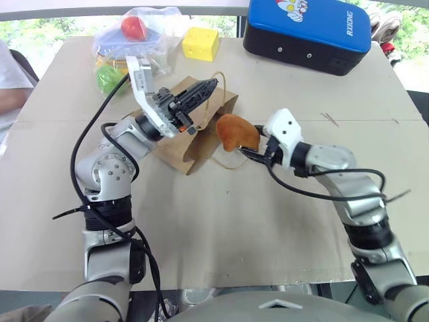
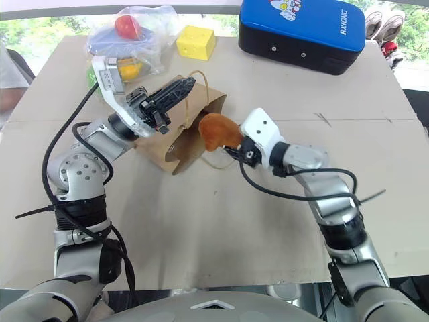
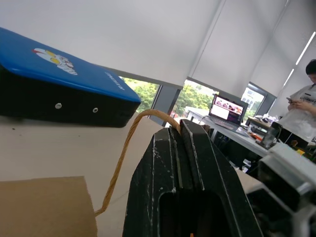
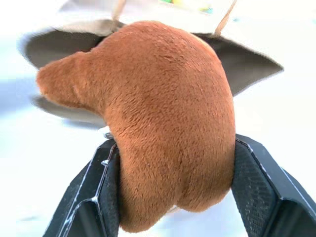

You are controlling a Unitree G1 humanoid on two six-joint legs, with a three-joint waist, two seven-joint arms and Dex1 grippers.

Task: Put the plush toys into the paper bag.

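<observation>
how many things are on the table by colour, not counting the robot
brown: 2, the paper bag and the plush toy
yellow: 1, the cheese block
blue: 1, the case
clear: 1, the plastic bag of toys
total: 5

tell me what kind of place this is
Probably an office or lab used for robot trials. A cardboard-covered table holds toys and a paper bag; behind it are tall windows with roller blinds, a desk with an open laptop, and a person standing nearby.
</observation>
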